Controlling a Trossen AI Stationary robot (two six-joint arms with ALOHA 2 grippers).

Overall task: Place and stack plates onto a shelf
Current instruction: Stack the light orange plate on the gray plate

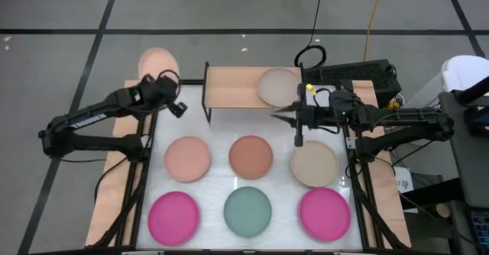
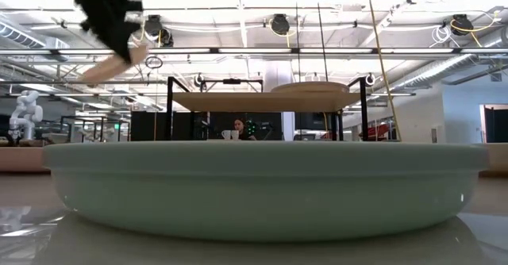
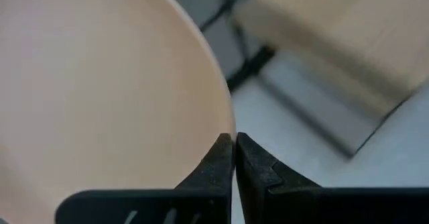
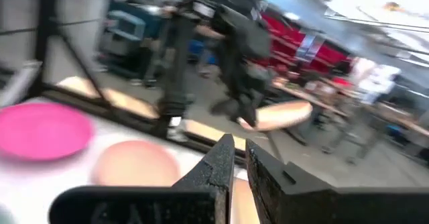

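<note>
The left end effector (image 1: 157, 79) hangs above the bench's (image 1: 210, 186) far left corner, just left of the shelf (image 1: 233, 87), with its fingers (image 3: 216, 165) pressed together on the rim of a pale peach plate (image 1: 157, 61), which it holds raised in the air; in the low view this plate (image 2: 111, 65) shows tilted, up at the left and higher than the shelf top (image 2: 262, 101). The shelf stands at the far edge of the bench, its light wooden board on thin black legs, and one beige plate (image 1: 277, 85) lies on the right part of the board. The right end effector (image 1: 286, 111) hovers just in front of the shelf's right half, near the edge of that plate, its fingers (image 4: 218, 160) close together with only a narrow gap and nothing between them. Six more plates lie flat on the white bench top in two rows, apart from one another: a pink plate (image 1: 187, 157), a terracotta plate (image 1: 250, 156) and a beige plate (image 1: 314, 163) nearer the shelf, then a magenta plate (image 1: 173, 216), a teal plate (image 1: 247, 210) and a second magenta plate (image 1: 325, 212) along the near edge. The teal plate's rim (image 2: 262, 190) fills the low view.
</note>
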